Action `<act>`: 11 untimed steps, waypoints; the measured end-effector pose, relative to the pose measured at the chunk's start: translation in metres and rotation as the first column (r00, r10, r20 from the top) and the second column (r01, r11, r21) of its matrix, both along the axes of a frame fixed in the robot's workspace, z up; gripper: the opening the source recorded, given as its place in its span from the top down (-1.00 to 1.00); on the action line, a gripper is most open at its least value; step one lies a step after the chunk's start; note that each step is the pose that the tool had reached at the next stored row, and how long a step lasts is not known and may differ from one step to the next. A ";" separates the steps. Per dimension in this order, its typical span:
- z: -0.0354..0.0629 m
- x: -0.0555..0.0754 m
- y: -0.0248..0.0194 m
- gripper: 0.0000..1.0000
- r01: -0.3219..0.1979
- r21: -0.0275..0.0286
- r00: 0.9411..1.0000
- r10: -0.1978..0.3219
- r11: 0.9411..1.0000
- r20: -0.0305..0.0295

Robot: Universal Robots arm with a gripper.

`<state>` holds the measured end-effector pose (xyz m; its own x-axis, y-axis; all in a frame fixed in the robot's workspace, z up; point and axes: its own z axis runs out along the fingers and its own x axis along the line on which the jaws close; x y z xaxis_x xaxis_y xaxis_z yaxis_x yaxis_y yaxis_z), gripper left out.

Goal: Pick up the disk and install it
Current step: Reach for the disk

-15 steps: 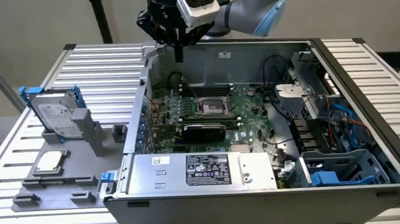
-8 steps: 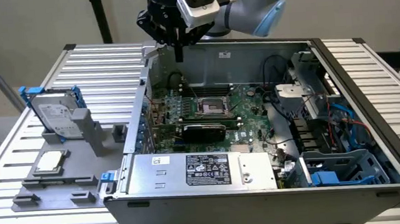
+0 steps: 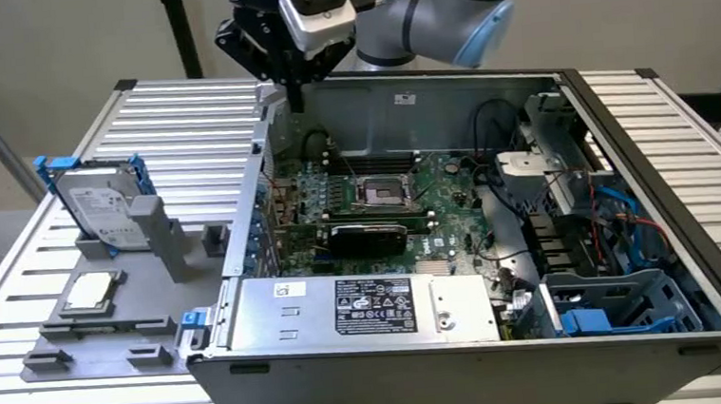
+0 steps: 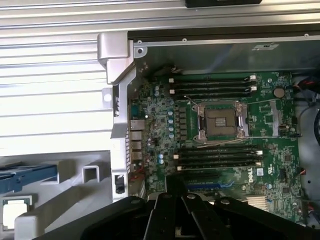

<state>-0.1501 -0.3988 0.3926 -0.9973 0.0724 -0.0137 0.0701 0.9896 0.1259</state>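
Observation:
The disk [image 3: 105, 208] stands upright in a grey holder [image 3: 160, 237] on the slatted table, at the exterior view's left. It is silver-grey with a white label and blue rails along its edges. In the wrist view its blue rail [image 4: 26, 176] shows beside the case wall. My gripper [image 3: 295, 100] hangs above the back left corner of the open computer case [image 3: 474, 366], well away from the disk. Its black fingers [image 4: 165, 210] are shut together with nothing between them, over the green motherboard [image 4: 220, 150].
A small square silver chip [image 3: 89, 291] lies on a grey fixture in front of the disk. Inside the case are a power supply [image 3: 355, 307], an empty CPU socket [image 3: 379, 191], cables and a blue drive cage [image 3: 622, 303] at the front right corner.

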 end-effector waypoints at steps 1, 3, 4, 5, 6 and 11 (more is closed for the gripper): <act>0.0000 -0.005 0.0000 0.79 0.000 0.000 1.000 0.000 1.000 0.000; 0.0000 -0.014 0.0000 0.79 0.000 0.000 1.000 0.000 1.000 0.000; 0.0000 -0.018 0.0000 0.79 0.000 0.000 1.000 0.000 1.000 0.000; 0.0000 -0.023 0.0000 0.79 0.000 0.000 1.000 0.000 1.000 0.000; 0.0000 -0.027 0.0000 0.79 0.000 0.000 1.000 0.000 1.000 0.000; 0.0000 -0.050 0.0000 0.79 0.000 0.000 1.000 0.000 1.000 0.000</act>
<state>-0.2000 -0.3988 0.3926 -0.9973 0.0724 -0.0138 0.0701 0.9896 0.1259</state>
